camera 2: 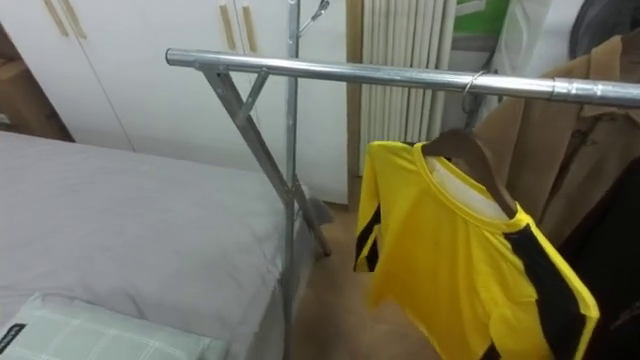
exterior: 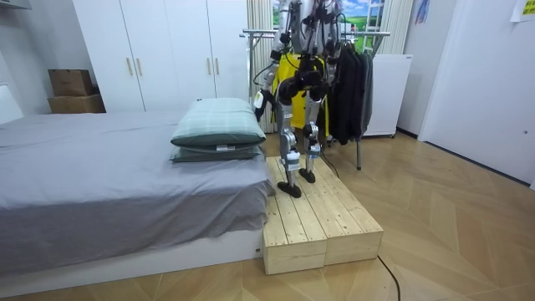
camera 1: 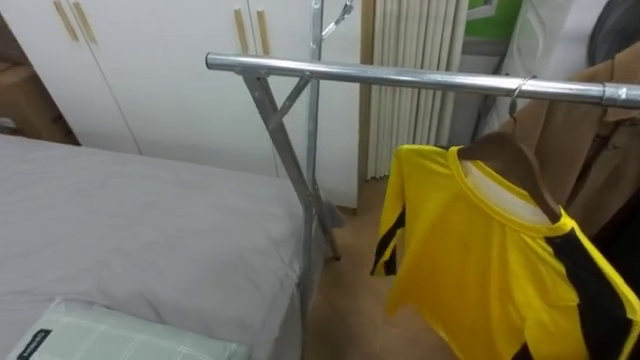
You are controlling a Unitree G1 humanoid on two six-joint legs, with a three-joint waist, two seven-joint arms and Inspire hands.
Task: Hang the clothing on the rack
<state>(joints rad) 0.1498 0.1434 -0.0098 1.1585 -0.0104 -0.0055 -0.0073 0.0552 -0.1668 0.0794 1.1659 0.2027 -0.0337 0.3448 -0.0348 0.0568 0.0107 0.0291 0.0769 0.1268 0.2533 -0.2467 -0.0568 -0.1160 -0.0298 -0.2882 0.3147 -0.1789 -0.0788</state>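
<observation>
One yellow shirt [camera 1: 480,250] with black side panels hangs on a wooden hanger [camera 1: 510,155], whose hook sits over the metal rail [camera 1: 400,75] of the rack. The shirt hangs tilted, its collar toward the rail and its hem hanging down to the lower left. Just beside it on the rail's right are brown clothes [camera 1: 580,140]. To the left lies the grey bed [camera 1: 130,230], with a pale checked pillow [camera 1: 110,335] at its near edge and a white wardrobe [camera 1: 150,70] behind.

In the room view the robot stands upright on a wooden platform [exterior: 322,221] at the bed's foot, facing the rack. Its left hand [exterior: 258,101] is low by the pillow side and its right hand [exterior: 311,80] is about as low. The left hand is open and holds nothing. I cannot tell whether the right hand holds anything.
</observation>
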